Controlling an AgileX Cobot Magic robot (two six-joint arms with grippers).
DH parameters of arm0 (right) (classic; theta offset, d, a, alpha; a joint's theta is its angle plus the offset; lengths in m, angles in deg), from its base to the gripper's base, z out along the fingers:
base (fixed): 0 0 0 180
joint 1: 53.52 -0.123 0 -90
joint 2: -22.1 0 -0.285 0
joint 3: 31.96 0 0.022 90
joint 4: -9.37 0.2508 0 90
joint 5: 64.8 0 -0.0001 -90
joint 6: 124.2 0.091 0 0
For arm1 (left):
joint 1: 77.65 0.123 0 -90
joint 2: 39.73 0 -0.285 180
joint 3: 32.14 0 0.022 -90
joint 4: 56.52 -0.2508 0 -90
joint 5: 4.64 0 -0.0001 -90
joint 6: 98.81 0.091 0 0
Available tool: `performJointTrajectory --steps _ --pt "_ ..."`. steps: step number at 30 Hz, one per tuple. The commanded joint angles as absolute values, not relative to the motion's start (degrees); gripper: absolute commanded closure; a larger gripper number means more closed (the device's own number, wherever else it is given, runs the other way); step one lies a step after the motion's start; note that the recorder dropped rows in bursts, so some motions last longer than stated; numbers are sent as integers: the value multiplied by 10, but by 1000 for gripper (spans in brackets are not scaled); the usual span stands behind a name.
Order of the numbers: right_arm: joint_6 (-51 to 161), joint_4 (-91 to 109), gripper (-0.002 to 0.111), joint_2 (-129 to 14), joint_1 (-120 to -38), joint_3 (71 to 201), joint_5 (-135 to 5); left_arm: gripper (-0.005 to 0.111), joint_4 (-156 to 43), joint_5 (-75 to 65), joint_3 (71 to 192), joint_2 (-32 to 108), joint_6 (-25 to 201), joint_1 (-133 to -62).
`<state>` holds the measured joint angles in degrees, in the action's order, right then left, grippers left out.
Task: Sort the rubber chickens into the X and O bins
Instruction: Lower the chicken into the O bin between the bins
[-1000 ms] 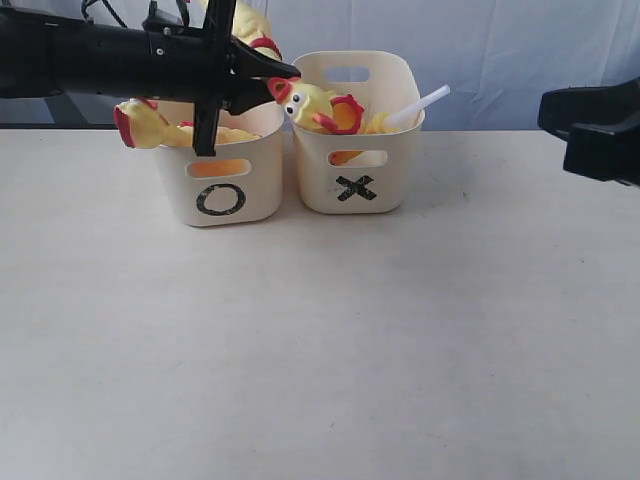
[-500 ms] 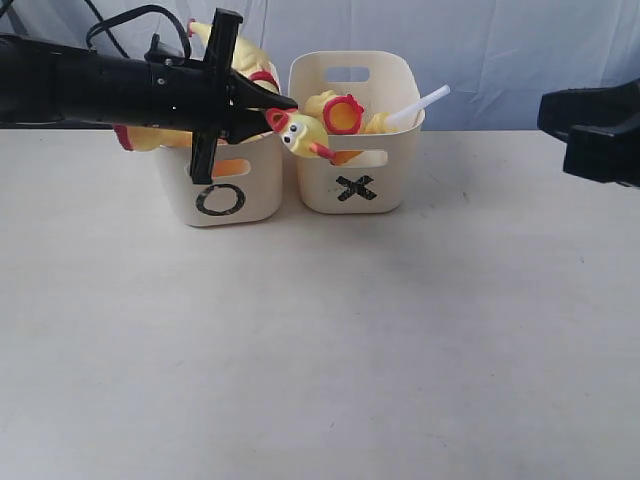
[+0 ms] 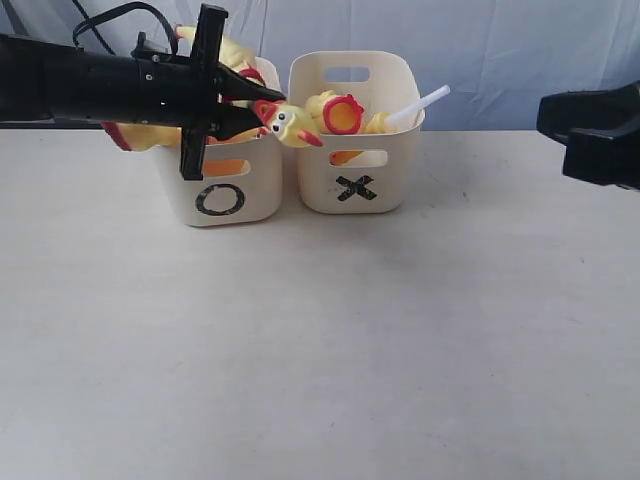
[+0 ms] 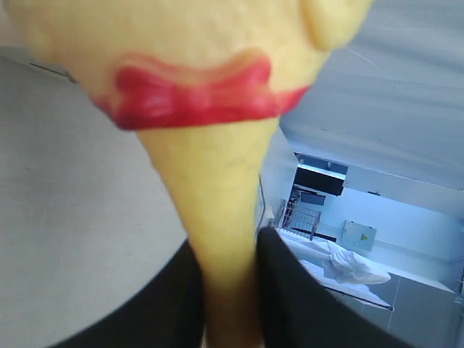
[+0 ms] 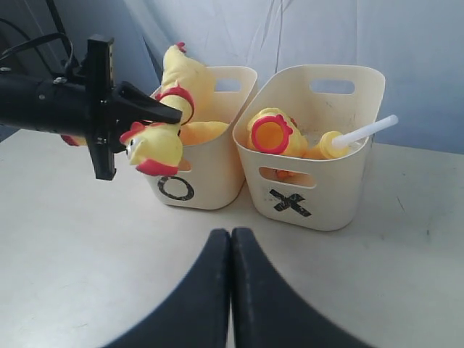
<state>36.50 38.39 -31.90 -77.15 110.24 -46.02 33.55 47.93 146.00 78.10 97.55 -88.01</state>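
My left gripper [image 3: 247,108] [image 4: 228,241] is shut on the neck of a yellow rubber chicken [image 4: 217,181]. Its head [image 3: 285,122] [image 5: 154,148] dangles over the O bin's [image 3: 250,190] rim beside the X bin [image 3: 390,170], and its body rises above the O bin. A second chicken [image 3: 150,137] droops over the O bin's left side. The third chicken [image 3: 343,113] [image 5: 272,134], with a white tube [image 3: 425,103], lies in the X bin. My right gripper [image 5: 231,233] is shut and empty, well back from both bins.
The two bins stand side by side at the back of a white table [image 3: 320,340], before a pale blue cloth backdrop [image 3: 520,50]. My left arm [image 3: 70,85] stretches across above the O bin. The right arm [image 3: 595,135] hangs at the table's right edge.
My left gripper has drawn back to the left with the chicken's neck, and the head has shifted from the X bin's edge to over the O bin's rim. The right arm has stayed still.
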Motion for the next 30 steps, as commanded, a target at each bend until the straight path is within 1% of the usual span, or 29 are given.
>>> performJointTrajectory --steps 1,3,10,12,13,18,24,30 --pt "364 379 109 -317 -770 1100 -460 73 355 484 1458 777 977 -879" --pt "364 379 109 -317 -770 1100 -460 67 355 485 1458 777 977 -879" --pt "364 379 109 -317 -770 1100 -457 60 402 494 1458 777 983 -879" --pt "364 379 109 -317 -770 1100 -454 56 409 494 1458 777 983 -879" --pt "364 379 109 -317 -770 1100 -452 51 410 491 1458 777 983 -879" --pt "363 379 109 -317 -770 1100 -451 37 409 491 1458 777 982 -879" --pt "363 379 109 -317 -770 1100 -448 35 434 495 1458 776 981 -879" --pt "363 379 109 -317 -770 1100 -446 35 434 542 1468 776 932 -873"
